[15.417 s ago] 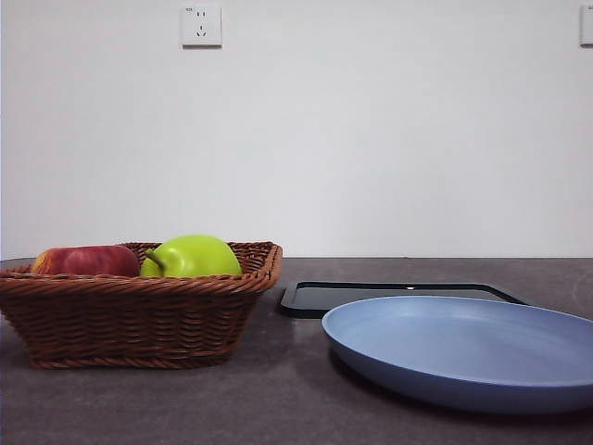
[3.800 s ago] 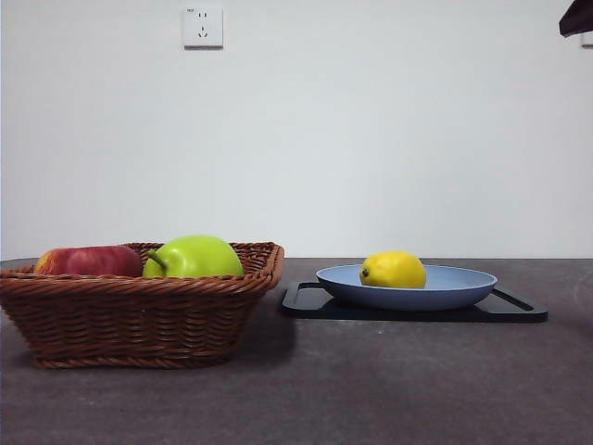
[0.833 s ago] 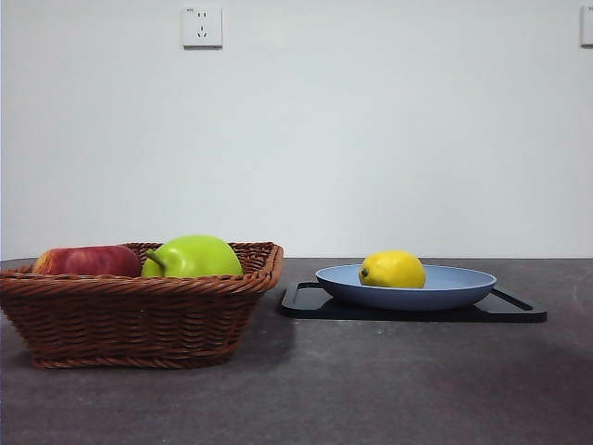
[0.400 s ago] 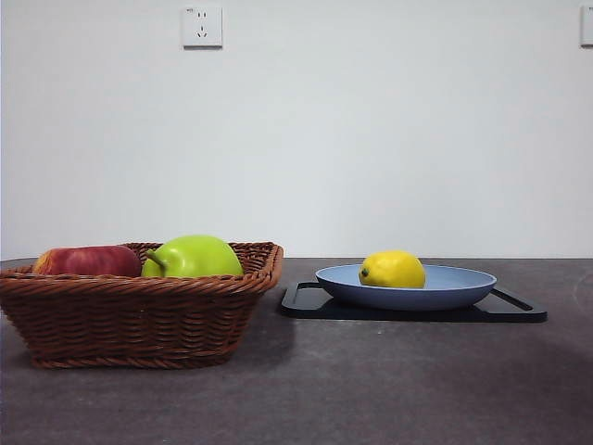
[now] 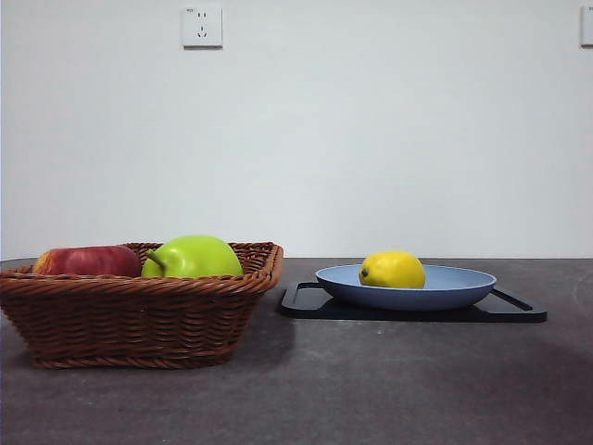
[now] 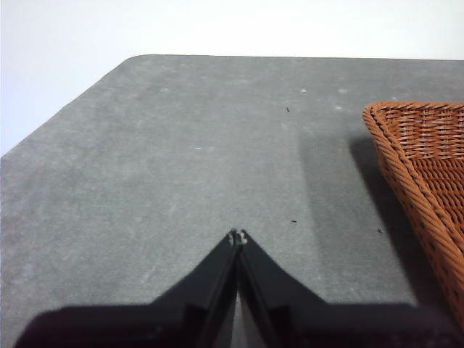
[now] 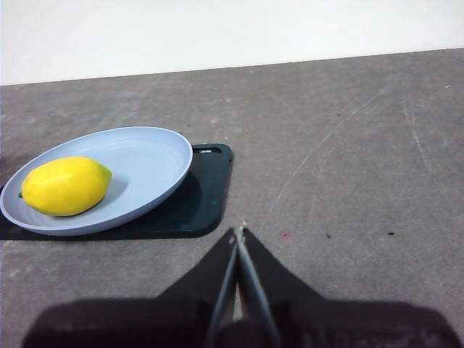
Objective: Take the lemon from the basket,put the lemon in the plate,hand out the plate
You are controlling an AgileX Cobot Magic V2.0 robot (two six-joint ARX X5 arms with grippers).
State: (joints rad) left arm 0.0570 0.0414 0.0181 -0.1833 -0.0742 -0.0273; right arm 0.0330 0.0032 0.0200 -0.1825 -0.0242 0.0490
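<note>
The yellow lemon point(image 5: 393, 269) lies in the light-blue plate point(image 5: 454, 287), which rests on a flat black tray point(image 5: 519, 311). From the right wrist I see the same lemon point(image 7: 65, 185) on the plate point(image 7: 152, 156). The brown wicker basket point(image 5: 139, 320) stands at the left; one corner of the basket point(image 6: 424, 156) shows in the left wrist view. My left gripper point(image 6: 238, 236) is shut with nothing in it, over bare table beside the basket. My right gripper point(image 7: 238, 230) is shut and empty, apart from the plate and tray. Neither arm shows in the front view.
A red apple point(image 5: 85, 260) and a yellow-green stemmed fruit point(image 5: 192, 256) lie in the basket. The black tray point(image 7: 196, 203) sticks out past the plate's rim. A wall socket point(image 5: 202, 26) is on the white wall behind the grey table point(image 5: 371, 389).
Since the earliest frame the plate has moved back onto the black tray and the lemon now lies in it. A dark arm tip at the top right has left. Nothing moved in the last second.
</note>
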